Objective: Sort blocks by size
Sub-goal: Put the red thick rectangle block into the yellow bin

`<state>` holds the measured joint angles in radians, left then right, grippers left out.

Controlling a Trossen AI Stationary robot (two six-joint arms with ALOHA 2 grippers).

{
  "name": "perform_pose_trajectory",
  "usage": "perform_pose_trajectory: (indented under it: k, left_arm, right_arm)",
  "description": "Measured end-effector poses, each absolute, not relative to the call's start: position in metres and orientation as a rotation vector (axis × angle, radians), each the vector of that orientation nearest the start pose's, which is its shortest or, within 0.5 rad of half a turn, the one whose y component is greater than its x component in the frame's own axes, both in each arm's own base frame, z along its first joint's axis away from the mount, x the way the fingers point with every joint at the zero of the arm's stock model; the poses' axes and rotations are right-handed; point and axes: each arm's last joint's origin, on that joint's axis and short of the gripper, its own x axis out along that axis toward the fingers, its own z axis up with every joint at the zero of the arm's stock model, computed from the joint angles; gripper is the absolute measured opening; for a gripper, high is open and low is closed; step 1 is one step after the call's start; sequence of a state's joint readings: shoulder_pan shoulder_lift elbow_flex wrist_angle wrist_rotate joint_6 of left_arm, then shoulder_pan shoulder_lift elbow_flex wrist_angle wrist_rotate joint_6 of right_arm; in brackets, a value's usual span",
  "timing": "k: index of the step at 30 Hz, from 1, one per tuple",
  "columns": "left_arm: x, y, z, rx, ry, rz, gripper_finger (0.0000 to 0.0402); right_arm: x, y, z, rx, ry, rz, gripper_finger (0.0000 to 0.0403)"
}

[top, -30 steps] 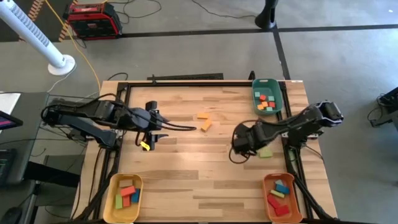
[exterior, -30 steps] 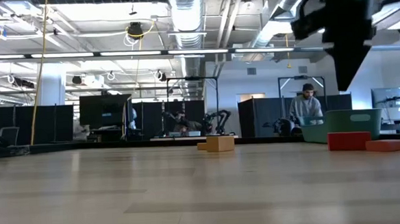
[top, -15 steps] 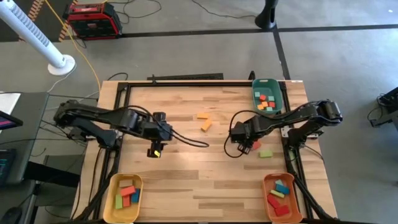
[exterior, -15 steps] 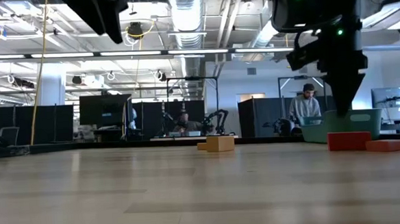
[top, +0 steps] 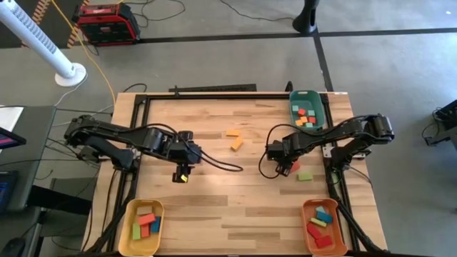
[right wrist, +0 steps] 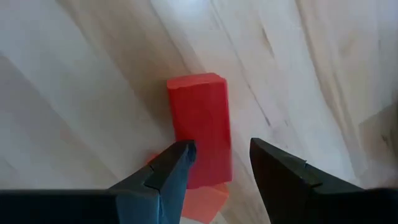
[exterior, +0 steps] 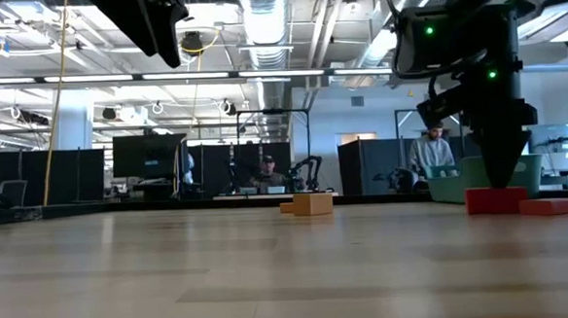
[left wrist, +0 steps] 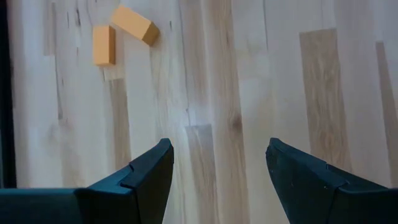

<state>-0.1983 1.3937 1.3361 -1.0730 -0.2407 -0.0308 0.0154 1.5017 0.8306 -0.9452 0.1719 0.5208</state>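
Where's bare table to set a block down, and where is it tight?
Free: the wide middle strip of the table between the yellow tray and the orange tray, and the far-left stretch behind the left hand. Tight: around the right hand, over the red block beside a green block, and near the two orange blocks.

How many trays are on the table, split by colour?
Green tray: 1
Yellow tray: 1
Orange tray: 1
Total: 3
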Motion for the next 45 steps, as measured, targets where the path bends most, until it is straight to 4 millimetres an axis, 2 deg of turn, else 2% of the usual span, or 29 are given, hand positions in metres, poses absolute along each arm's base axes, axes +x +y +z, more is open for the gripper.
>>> perform_pose_trajectory:
  k: [7,12,21,30,32,36,43,45]
  left_arm:
    - [0.255,-0.053,0.321,0.197,1.124,0.055,0.0245]
    - [0.247,-0.061,0.319,0.188,1.180,0.056,0.0245]
    - [0.237,-0.076,0.317,0.187,1.225,0.044,0.0245]
    - [0.239,-0.087,0.319,0.184,1.162,0.020,0.0245]
    - [0.241,-0.090,0.321,0.185,1.126,0.003,0.0245]
    - [0.249,-0.096,0.317,0.214,1.027,-0.056,0.0245]
    - [0.264,-0.097,0.263,0.378,0.933,-0.128,0.0245]
    - [0.270,-0.096,0.253,0.397,0.872,-0.126,0.0245]
  right_arm:
    - [0.227,-0.004,0.156,0.305,1.496,-0.474,0.0205]
    - [0.238,-0.001,0.157,0.371,1.410,-0.398,0.0201]
    - [0.266,0.009,0.162,0.494,1.158,-0.212,0.0155]
    - [0.303,0.018,0.190,0.484,0.709,0.013,0.0137]
    - [0.304,0.021,0.195,0.480,0.726,0.019,0.0137]
    - [0.298,0.038,0.201,0.456,0.896,0.016,0.0137]
    - [0.272,0.084,0.203,0.391,1.135,-0.119,0.0136]
    - [0.265,0.098,0.206,0.389,1.167,-0.142,0.0136]
